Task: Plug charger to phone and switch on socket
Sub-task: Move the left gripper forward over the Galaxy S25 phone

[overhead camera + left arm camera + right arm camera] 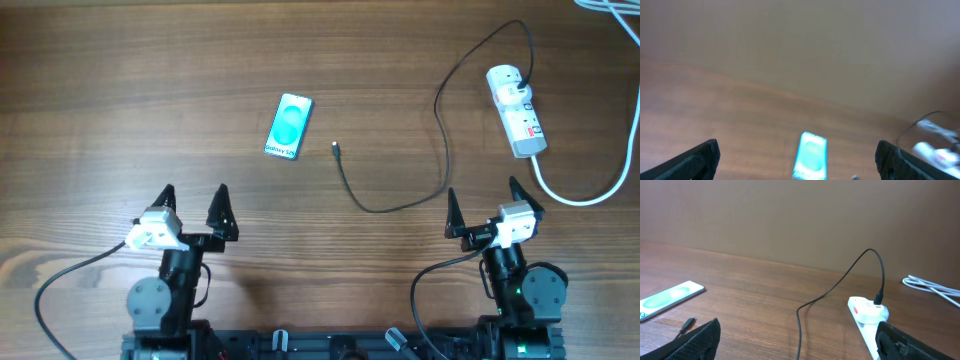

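Observation:
The phone [289, 126] lies face up with a cyan screen on the wooden table, left of centre; it also shows in the left wrist view [811, 156] and the right wrist view [669, 298]. The black charger cable [443, 120] runs from its white plug in the socket [516, 110] down and round to its metal tip [336, 150], which lies loose just right of the phone. The cable [840, 286] and socket [867, 312] show in the right wrist view. My left gripper [195, 205] is open and empty near the front left. My right gripper [482, 208] is open and empty near the front right.
The socket's thick white cord [600, 190] loops off to the right edge of the table. More white cord [932, 286] lies at the far right in the right wrist view. A plain wall stands behind the table.

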You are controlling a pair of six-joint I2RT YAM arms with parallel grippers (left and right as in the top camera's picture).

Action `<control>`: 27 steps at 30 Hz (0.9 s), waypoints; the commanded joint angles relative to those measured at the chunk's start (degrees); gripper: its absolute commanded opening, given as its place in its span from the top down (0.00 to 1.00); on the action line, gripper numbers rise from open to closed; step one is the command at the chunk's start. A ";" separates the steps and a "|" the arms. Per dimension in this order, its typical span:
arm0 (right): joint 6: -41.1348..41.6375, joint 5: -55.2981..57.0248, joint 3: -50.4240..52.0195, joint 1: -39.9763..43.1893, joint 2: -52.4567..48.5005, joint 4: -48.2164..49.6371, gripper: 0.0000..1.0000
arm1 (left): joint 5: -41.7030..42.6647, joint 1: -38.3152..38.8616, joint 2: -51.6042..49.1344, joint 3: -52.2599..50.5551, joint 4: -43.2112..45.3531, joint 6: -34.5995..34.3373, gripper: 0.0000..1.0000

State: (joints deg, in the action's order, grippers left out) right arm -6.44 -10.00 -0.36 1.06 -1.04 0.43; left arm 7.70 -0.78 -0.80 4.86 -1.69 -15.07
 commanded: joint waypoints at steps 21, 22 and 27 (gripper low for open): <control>0.46 1.01 0.07 0.24 0.39 0.17 0.00 | 18.23 -0.09 -58.69 88.76 -61.44 3.41 0.00; 0.46 1.01 0.07 0.24 0.39 0.17 0.01 | 18.23 -0.07 -62.49 92.26 -64.98 4.46 0.00; 0.44 1.01 0.07 0.24 0.39 0.20 0.00 | 18.21 0.15 -78.38 101.72 -78.18 6.99 0.00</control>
State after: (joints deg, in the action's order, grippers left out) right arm -6.44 -9.98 -0.36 1.06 -1.06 0.40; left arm 23.92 -0.78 -70.30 102.45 -75.02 -10.79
